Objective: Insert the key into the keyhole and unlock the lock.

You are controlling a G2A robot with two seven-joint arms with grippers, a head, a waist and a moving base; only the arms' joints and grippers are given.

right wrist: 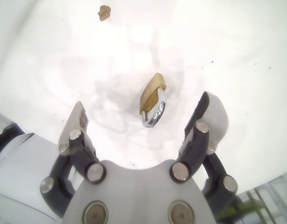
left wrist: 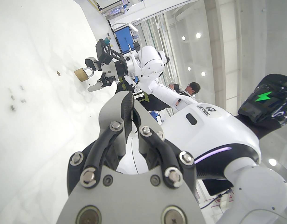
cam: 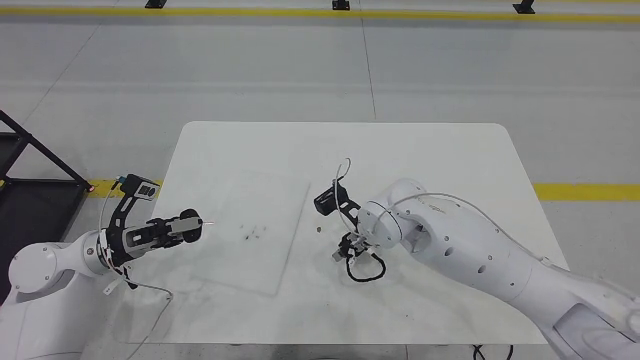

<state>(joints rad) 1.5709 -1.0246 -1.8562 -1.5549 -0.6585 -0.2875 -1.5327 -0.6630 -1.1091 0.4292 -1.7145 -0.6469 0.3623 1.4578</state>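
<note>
The right jaws gape empty over the lock [right wrist: 152,95]; the left jaws are closed, key grip unclear. Insertion and unlocking look undone.

So the right arm [cam: 470,250] and left arm [cam: 40,265] are glossy white shells with black joints, with a black cable [cam: 368,276] looping off the right one. Both the left gripper [left wrist: 130,96] and right gripper [right wrist: 143,100] have grey palm plates, black links, shiny screws [right wrist: 180,171] and ribbed black pads [right wrist: 194,115]. There's a green lightning bolt [left wrist: 263,96] on a black panel [left wrist: 253,110].

We found the lock [right wrist: 152,96] on the table [cam: 450,160] between the fingers of the right gripper [right wrist: 143,103], with the left gripper [cam: 197,224] well apart at frame left.
</note>
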